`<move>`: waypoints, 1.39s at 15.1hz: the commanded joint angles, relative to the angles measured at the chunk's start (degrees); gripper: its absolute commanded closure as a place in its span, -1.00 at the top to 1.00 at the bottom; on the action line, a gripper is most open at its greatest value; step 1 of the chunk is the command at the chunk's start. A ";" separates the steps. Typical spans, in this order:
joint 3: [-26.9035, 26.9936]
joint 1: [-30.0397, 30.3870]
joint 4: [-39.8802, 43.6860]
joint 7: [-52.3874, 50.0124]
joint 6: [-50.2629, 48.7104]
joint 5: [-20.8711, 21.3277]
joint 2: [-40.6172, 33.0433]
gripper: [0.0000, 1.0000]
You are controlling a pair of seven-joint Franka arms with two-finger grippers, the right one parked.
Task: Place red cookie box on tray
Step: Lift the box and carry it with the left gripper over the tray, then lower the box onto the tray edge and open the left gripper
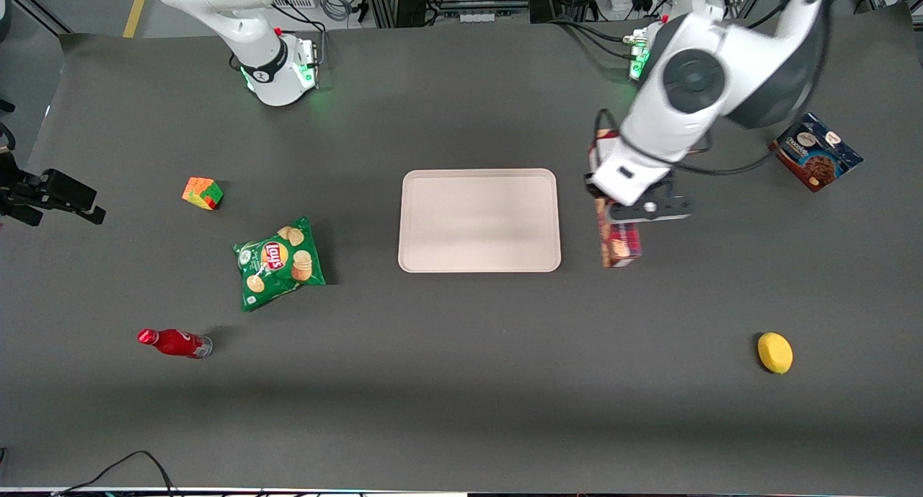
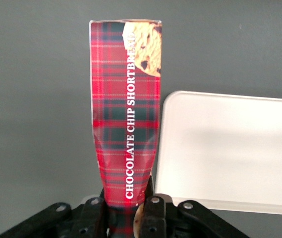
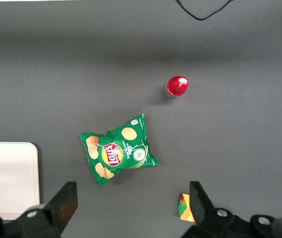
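My left gripper (image 1: pixel 614 210) is shut on the red cookie box (image 1: pixel 621 243), a long narrow tartan box with "CHOCOLATE CHIP SHORTBREAD" printed along it. The wrist view shows the red cookie box (image 2: pixel 126 119) running straight out from between the fingers (image 2: pixel 154 214), which press on its two sides near the middle of its length. The box is beside the tray (image 1: pixel 479 219), toward the working arm's end of the table, its long side parallel to the tray's short edge. The pale pink-beige tray (image 2: pixel 230 148) holds nothing. The box hangs well clear of the table.
A blue-brown chocolate cookie box (image 1: pixel 816 153) and a lemon (image 1: pixel 775 353) lie toward the working arm's end. A green chips bag (image 1: pixel 280 262), a Rubik's cube (image 1: pixel 202 192) and a red bottle (image 1: pixel 173 342) lie toward the parked arm's end.
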 commanded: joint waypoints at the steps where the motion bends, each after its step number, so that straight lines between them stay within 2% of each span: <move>1: -2.11 -2.61 -1.71 -5.65 8.06 0.65 7.08 -1.00; 4: -2.38 -4.55 -5.92 -5.83 16.85 2.13 10.52 -1.00; 7: -2.47 -5.96 -7.95 -7.75 20.90 3.11 12.20 -1.00; 10: -2.91 -7.63 -8.84 -13.02 24.59 6.79 14.48 -1.00; 17: -2.82 -8.60 -12.17 -14.44 29.96 9.78 15.45 -1.00; 21: -2.82 -8.60 -12.44 -14.53 30.23 10.05 15.54 -1.00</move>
